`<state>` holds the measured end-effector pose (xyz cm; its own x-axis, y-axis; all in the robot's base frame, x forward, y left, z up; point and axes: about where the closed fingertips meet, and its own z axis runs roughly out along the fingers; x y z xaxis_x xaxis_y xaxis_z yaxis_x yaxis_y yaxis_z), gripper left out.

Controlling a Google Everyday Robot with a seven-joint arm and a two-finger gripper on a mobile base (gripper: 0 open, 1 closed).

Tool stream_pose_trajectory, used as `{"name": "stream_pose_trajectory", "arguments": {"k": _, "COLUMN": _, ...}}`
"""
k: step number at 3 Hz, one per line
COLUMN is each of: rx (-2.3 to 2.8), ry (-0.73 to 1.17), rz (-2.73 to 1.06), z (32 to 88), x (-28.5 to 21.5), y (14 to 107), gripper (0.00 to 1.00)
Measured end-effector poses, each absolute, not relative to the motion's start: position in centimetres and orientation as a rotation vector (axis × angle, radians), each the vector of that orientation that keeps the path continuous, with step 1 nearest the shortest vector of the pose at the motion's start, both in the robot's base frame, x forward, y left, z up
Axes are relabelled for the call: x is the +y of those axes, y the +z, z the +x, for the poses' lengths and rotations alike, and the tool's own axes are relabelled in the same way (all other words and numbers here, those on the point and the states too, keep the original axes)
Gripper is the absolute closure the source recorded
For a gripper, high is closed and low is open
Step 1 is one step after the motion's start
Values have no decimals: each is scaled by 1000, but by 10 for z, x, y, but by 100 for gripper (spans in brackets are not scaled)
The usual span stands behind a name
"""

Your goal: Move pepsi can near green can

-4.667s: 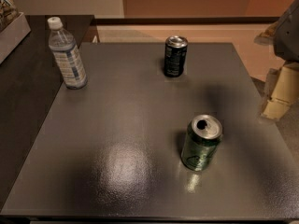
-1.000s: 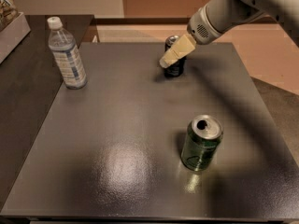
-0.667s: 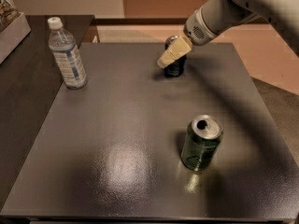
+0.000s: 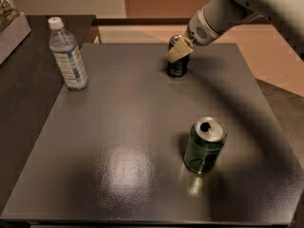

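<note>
The pepsi can (image 4: 177, 66), dark navy-black, stands upright at the far middle of the grey table (image 4: 118, 141). The green can (image 4: 204, 145), shiny with a silver top, stands upright at the near right of the table. My gripper (image 4: 177, 50) comes in from the upper right on a white arm. Its cream finger (image 4: 179, 49) lies across the top of the pepsi can and hides the can's upper part. The gripper is far from the green can.
A clear water bottle (image 4: 68, 54) with a white cap stands at the table's far left. A dark side table (image 4: 23, 80) lies to the left, with a box (image 4: 10, 20) at its far corner. The floor shows beyond the right edge.
The arm came in from the right and reached the pepsi can. Over the last second the gripper's finger has shifted slightly right over the can's top. Both cans stand where they were.
</note>
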<state>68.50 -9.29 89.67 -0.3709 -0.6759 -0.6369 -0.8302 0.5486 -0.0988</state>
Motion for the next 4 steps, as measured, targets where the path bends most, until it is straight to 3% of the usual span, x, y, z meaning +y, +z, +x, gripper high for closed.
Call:
{"name": "stream_pose_trajectory", "arguments": {"k": 2, "rx": 2124, "ry": 278, "rz": -1293, "z": 658, "x": -114, "y": 918, "gripper": 100}}
{"name": "stream_pose_trajectory", "arguments": {"k": 4, "rx": 2082, "ry": 334, "rz": -1437, "z": 579, "x": -144, "y": 936, "gripper": 100}}
